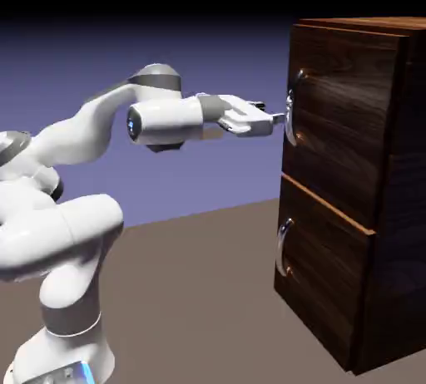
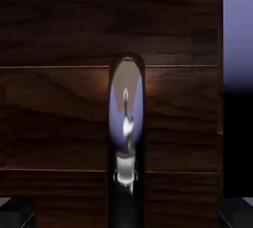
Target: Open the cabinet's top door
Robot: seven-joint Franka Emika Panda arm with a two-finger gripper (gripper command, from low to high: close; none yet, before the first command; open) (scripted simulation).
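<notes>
The cabinet (image 1: 358, 174) is a tall dark wood-grain box at the right of the exterior view. Its top door (image 1: 341, 116) carries a curved silver handle (image 1: 291, 112) on its front. My gripper (image 1: 279, 118) reaches out level from the left, and its fingers end right at that handle. In the hand view the handle (image 2: 127, 118) runs up the middle over the dark wood of the door (image 2: 54, 113). The gripper (image 2: 127, 214) is open: one grey fingertip (image 2: 17, 211) shows in each bottom corner, far apart, with the handle between them. The door looks flush with the cabinet.
Below the top door sits a lower panel (image 1: 320, 266) with its own shorter silver handle (image 1: 284, 249). The cabinet stands on a brown table (image 1: 200, 291). My arm's base and elbow fill the lower left.
</notes>
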